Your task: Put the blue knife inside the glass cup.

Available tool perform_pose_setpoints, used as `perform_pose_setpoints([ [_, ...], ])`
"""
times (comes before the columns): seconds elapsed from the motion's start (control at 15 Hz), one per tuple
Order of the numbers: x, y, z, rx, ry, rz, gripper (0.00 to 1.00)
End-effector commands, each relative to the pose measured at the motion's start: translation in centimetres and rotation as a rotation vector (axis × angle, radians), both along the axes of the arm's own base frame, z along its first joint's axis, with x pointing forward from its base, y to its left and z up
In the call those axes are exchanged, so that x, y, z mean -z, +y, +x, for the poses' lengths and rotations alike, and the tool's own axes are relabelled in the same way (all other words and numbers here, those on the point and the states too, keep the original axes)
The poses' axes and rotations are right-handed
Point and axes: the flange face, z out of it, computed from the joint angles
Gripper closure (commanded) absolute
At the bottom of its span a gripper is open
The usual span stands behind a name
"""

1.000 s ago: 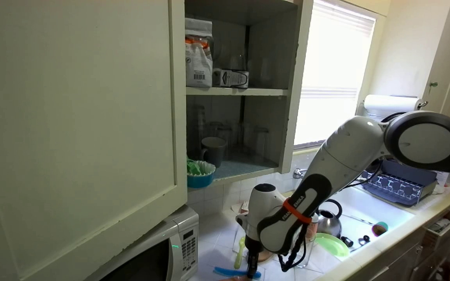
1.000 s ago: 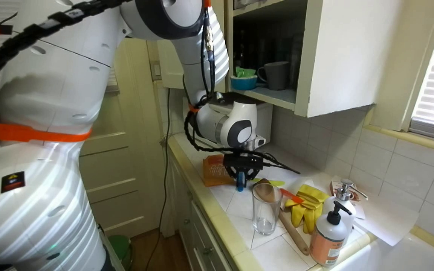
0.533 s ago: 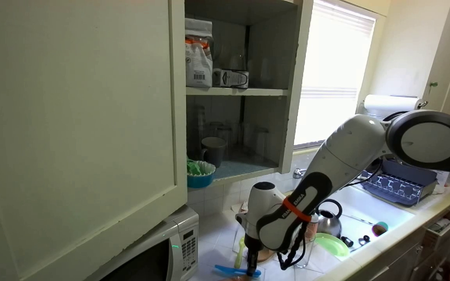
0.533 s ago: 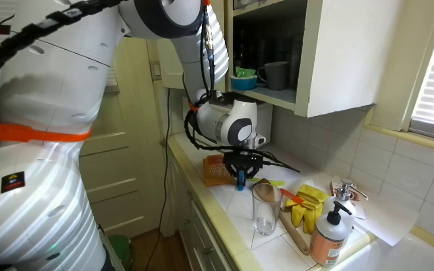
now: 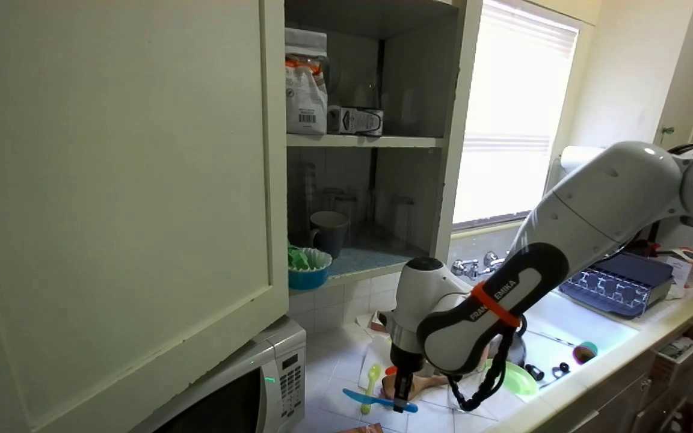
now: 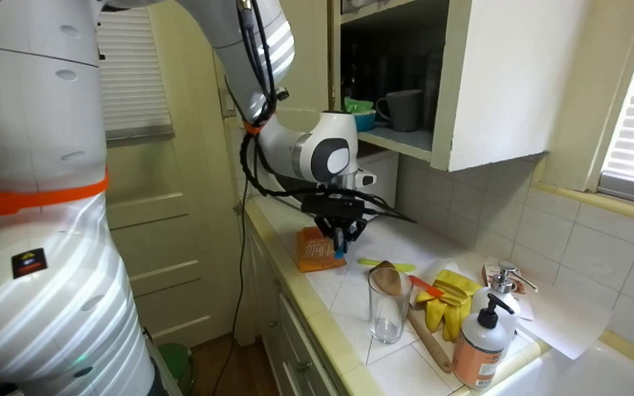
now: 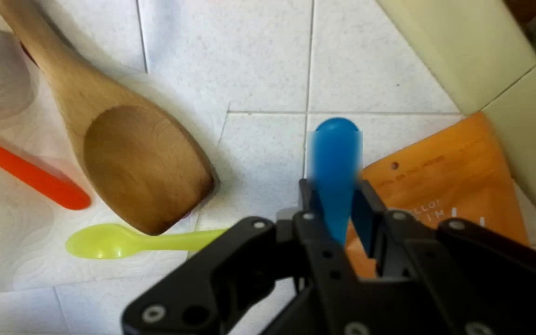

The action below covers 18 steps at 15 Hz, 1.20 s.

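The blue knife is between the fingers of my gripper in both exterior views, held level above the counter: knife [image 5: 366, 397], gripper [image 5: 401, 409], and knife [image 6: 339, 254], gripper [image 6: 340, 246]. In the wrist view the knife's rounded end [image 7: 337, 153] sticks out ahead, between the fingertips [image 7: 334, 190]. My gripper is shut on it. The clear glass cup [image 6: 387, 313] stands upright on the counter in an exterior view, apart from the gripper and nearer the sink. Nothing shows inside it. The arm largely hides its place in an exterior view; it is out of the wrist view.
An orange bag [image 7: 445, 181] lies below the gripper. A wooden spoon [image 7: 142, 158], lime spoon [image 7: 105, 241] and red-orange utensil [image 7: 30, 170] lie nearby. Yellow gloves [image 6: 449, 300] and pump bottles [image 6: 482, 346] stand beyond the cup. The open cabinet holds a teal bowl [image 5: 309, 276].
The arm has lifted and shifted with the knife in the gripper. The knife is now higher and farther from the glass cup, over the orange bag. The cup has not moved.
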Motion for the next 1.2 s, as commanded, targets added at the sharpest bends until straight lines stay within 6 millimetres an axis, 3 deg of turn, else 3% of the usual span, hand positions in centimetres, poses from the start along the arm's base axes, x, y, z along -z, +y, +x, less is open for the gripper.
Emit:
perform_pose_setpoints([
  [0.0,-2.9,0.2,-4.2,0.08,0.017,-0.018,0.94],
  [0.33,-8.8,-2.2,-9.3,0.096,0.099,-0.086,0.94],
  [0.53,-13.5,-4.3,-12.5,0.134,0.166,-0.129,0.94],
  [0.8,-19.0,-8.7,-17.6,0.196,0.304,-0.123,0.94],
  [0.87,-17.4,-6.7,-14.8,0.186,0.277,-0.125,0.77],
  [1.0,-19.3,-8.4,-16.6,0.207,0.291,-0.114,0.77],
  [1.13,-19.8,-8.7,-17.1,0.21,0.281,-0.109,0.77],
])
